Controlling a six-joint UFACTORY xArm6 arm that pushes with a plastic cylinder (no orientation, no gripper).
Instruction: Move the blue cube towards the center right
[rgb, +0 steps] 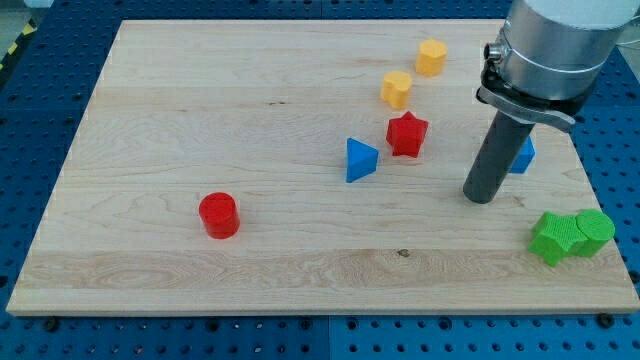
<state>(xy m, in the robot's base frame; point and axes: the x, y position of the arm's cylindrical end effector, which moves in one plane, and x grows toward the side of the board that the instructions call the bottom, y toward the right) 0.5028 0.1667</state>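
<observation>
Blue cube (524, 154) behind my tip (481, 197)

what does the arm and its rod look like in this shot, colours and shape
The arm enters at the view's top right as a wide, light grey metallic cylinder. A dark band with a bracket-like clamp rings its lower edge. Below it hangs a straight, dark grey, round rod, narrower than the arm, ending in my tip, which is blunt and flat. No cables or markings show.

Blue cube (524, 155), half-hidden, right side
</observation>
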